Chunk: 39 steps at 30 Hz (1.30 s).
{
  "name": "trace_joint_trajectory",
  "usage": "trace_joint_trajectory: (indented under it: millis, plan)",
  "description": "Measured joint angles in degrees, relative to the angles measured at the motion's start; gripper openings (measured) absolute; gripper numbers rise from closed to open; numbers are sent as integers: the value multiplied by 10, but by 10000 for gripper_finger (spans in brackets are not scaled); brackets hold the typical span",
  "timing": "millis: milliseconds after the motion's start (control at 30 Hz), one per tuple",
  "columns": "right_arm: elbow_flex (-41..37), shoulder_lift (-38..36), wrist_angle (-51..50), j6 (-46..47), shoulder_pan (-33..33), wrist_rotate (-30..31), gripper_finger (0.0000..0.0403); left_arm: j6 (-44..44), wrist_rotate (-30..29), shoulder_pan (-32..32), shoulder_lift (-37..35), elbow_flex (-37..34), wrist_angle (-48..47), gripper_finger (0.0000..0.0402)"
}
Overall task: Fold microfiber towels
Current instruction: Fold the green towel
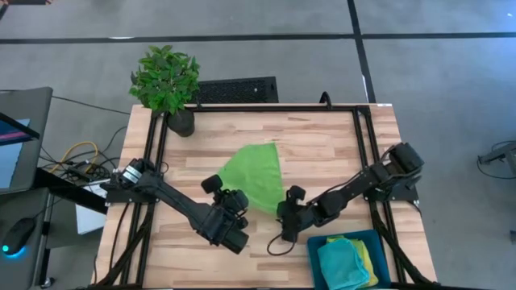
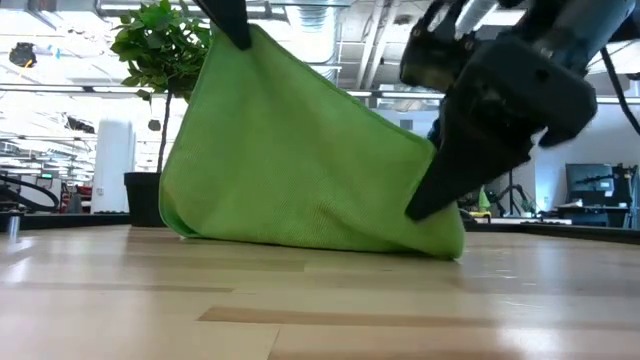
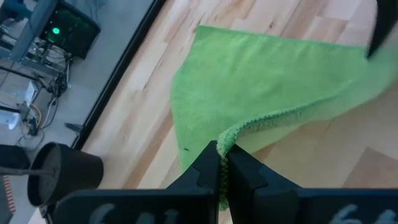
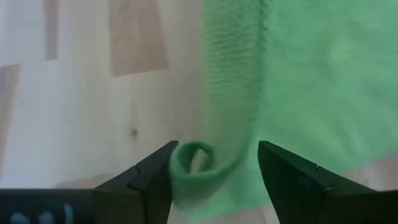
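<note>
You are working in a robotics lab set inside an open-plan office or industrial hall. The wooden worktop (image 1: 322,145) sits in a black metal frame (image 1: 364,137) on a grey concrete floor (image 1: 242,48) marked with dark lines. Beside it you have a monitor (image 1: 20,137), loose cables (image 1: 76,157) and a mouse (image 1: 18,235). The low view shows exposed ceiling ducts (image 2: 330,20), strip lighting and distant desks with screens (image 2: 590,185). A potted plant (image 1: 167,80) stands at the worktop's corner.
</note>
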Motion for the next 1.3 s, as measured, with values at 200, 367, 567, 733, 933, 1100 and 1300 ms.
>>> trace_joint_trajectory:
  millis: [200,367,567,733,933,1100,1300]
  plan:
    - [0,-16,-34,28,12,34,241,-2,0,-10,0,0,0,1]
    - [0,-14,-36,34,20,29,197,-20,14,-19,0,0,-2,1]
    - [1,-30,-35,20,25,22,67,-81,49,-38,0,-5,-4,1]
    - [0,-42,-38,-9,13,41,17,-141,104,-47,0,-48,-3,1]
    - [0,-59,-44,-52,-32,65,8,-208,130,-49,0,-108,1,0]
    - [0,-58,-44,-86,-93,71,13,-239,119,-36,0,-153,4,0]
    - [0,-58,-33,-148,-169,94,5,-232,101,12,0,-213,20,0]
